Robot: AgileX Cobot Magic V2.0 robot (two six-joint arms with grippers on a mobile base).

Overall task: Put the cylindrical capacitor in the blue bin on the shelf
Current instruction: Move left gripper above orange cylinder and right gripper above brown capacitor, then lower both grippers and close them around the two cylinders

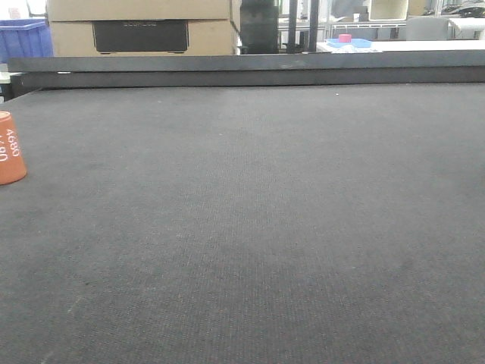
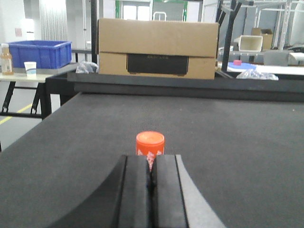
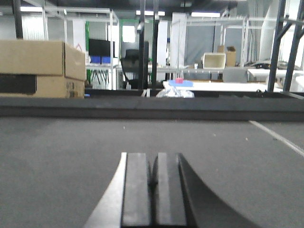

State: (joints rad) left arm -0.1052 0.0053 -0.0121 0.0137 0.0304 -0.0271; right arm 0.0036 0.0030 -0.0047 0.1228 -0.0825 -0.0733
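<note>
Small orange-red cylindrical capacitor (image 1: 11,148), white "4680" up side, upright on dark grey, woven-texture table (image 1: 265,227); far left edge in front cam. Left wrist cam: sits just ahead of black left fingers (image 2: 137,190), pressed together, gripping nothing. Right fingers (image 3: 137,190) likewise pressed together; no capacitor in that view. Brown cardboard box (image 2: 158,47) beyond the table.

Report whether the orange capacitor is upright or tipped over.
Upright: the cylindrical capacitor stands on end on the mat, its round top facing up, numerals running up its side.
</note>
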